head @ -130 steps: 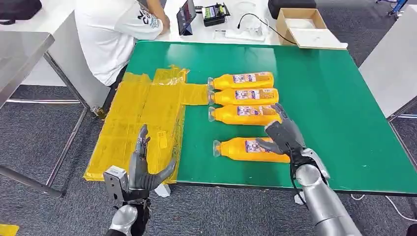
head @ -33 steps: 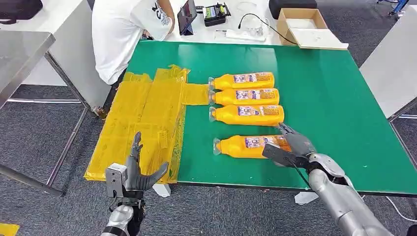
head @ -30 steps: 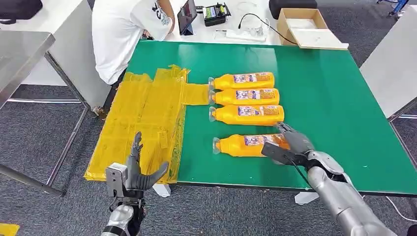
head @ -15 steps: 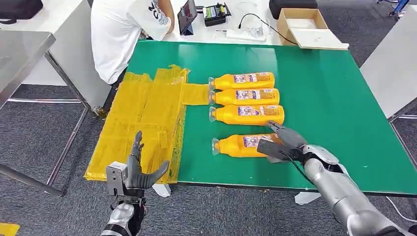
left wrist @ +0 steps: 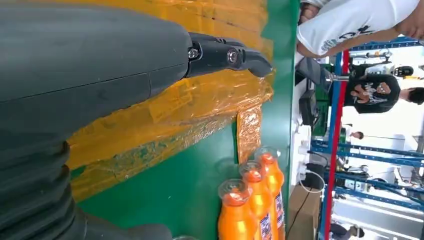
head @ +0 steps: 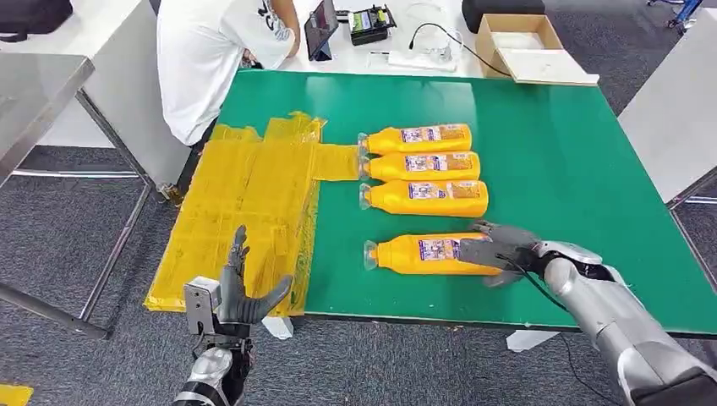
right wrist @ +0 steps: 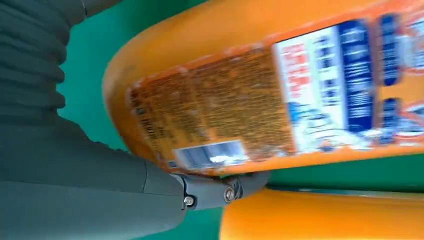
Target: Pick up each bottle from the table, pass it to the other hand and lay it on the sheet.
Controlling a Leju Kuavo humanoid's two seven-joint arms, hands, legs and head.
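Several orange bottles lie on the green table (head: pixel 550 144). Three of them (head: pixel 420 166) lie side by side at the middle. A fourth bottle (head: pixel 423 254) lies nearer the front edge, cap toward the yellow sheet (head: pixel 245 203). My right hand (head: pixel 500 252) is open round this bottle's base, thumb across it and fingers on both sides; it still rests on the table. The right wrist view shows that bottle's label (right wrist: pixel 260 100) close up, with my finger beside it. My left hand (head: pixel 241 292) hangs open above the table's front edge, by the sheet's near corner.
A person in a white shirt (head: pixel 211 59) sits at the table's far left corner. A cardboard box (head: pixel 516 38) and devices sit on the white desk behind. A grey table (head: pixel 676 110) flanks the right, a metal one (head: pixel 34 93) the left.
My right hand has turned and moved left along the near bottle, its fingers open round the base. The bottle shifted slightly. My left hand has moved down a little.
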